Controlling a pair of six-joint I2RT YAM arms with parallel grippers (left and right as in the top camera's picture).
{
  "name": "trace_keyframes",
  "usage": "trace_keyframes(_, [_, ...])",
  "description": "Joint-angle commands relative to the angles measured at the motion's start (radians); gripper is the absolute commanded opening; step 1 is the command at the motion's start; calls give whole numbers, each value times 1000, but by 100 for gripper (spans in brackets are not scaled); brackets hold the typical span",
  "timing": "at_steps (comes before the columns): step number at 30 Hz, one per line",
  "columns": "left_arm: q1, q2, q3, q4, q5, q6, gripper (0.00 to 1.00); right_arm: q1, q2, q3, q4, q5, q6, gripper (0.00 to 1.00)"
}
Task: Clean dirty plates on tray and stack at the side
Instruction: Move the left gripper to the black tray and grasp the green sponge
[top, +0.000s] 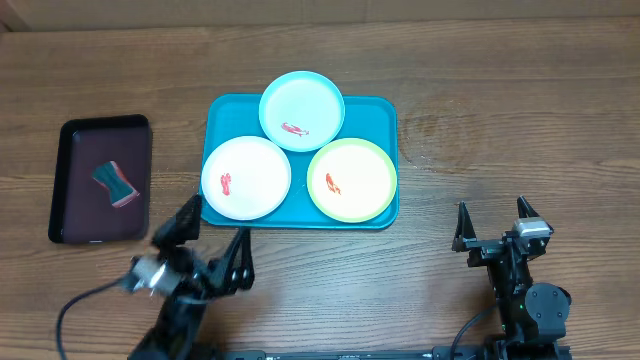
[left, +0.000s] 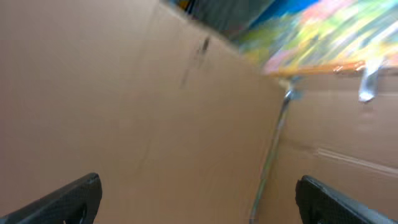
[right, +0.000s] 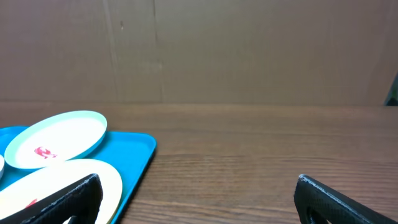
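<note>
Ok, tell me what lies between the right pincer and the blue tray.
Nothing but bare wooden table: in the overhead view, the stretch from the open right pincer to the tray at its near right corner holds no object.

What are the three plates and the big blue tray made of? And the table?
The light blue plate, white plate and green-rimmed plate look like plastic: thin, smooth, evenly coloured. The tray looks plastic too, one solid turquoise with moulded rounded corners. The table shows brown wood grain, though it may be printed.
</note>
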Motion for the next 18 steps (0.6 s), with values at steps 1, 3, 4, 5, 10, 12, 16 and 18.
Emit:
trace_keyframes(1, [-1,5,110,-79,-55,97,100,-5,-10,-10,8,2,-4,100])
trace_keyframes(3, [-1,42,218,-228,-53,234,100,-5,-10,-10,8,2,-4,100])
trace_keyframes(4, [-1,76,293,-341,-66,301,100,-5,-10,-10,8,2,-4,100])
trace_keyframes(5, [-1,120,373,-465,-95,345,100,-5,-10,-10,8,2,-4,100])
trace_keyframes(10, [-1,448,806,-1004,-176,445,100,-5,-10,-10,8,2,-4,100])
trace_keyframes(12, [-1,589,969,-1144,-137,466,100,-5,-10,-10,8,2,-4,100])
trace_keyframes(16, [-1,777,1155,-1253,-101,475,100,-5,-10,-10,8,2,-4,100])
trace_keyframes(18, [0,854,1209,-1243,-158,500,100,-5,-10,-10,8,2,-4,100])
